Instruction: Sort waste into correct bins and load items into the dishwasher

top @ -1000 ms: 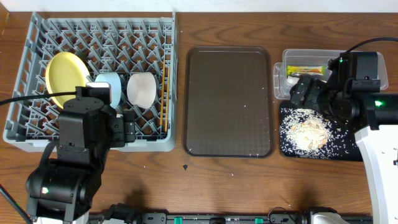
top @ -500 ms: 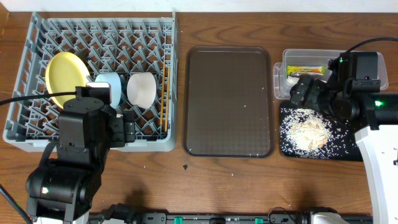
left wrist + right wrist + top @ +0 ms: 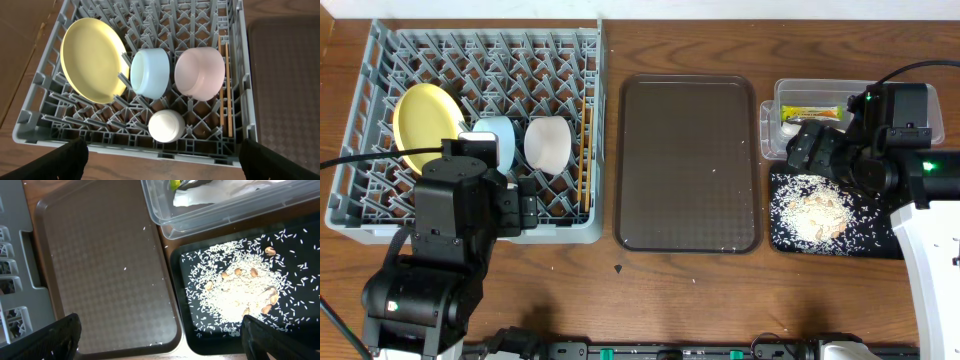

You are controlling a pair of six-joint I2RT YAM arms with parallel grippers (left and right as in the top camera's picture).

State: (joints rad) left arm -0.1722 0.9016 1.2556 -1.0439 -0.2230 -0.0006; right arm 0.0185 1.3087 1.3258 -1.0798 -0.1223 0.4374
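Grey plastic dish rack (image 3: 500, 50) at the left of a wooden table (image 3: 650, 290) holds a yellow plate (image 3: 420, 125) on edge, a light blue bowl (image 3: 498, 140) and a pink bowl (image 3: 550, 143) side by side, wooden chopsticks (image 3: 584, 150) along its right side and, nearer the front, what looks like a small white cup (image 3: 167, 126). The left gripper (image 3: 170, 161) hovers over the rack's front edge, jaws spread wide and empty. A dark brown tray (image 3: 688, 165) at centre carries a few stray grains. At right, a clear tub (image 3: 778, 100) contains a green-and-yellow wrapper (image 3: 810, 111) and a white scrap (image 3: 788, 129); just in front, a black tray (image 3: 865, 245) bears heaped rice crumbs (image 3: 810, 215). The right gripper (image 3: 167, 340) hangs above them, jaws wide, holding nothing. Nothing has shifted in the past second
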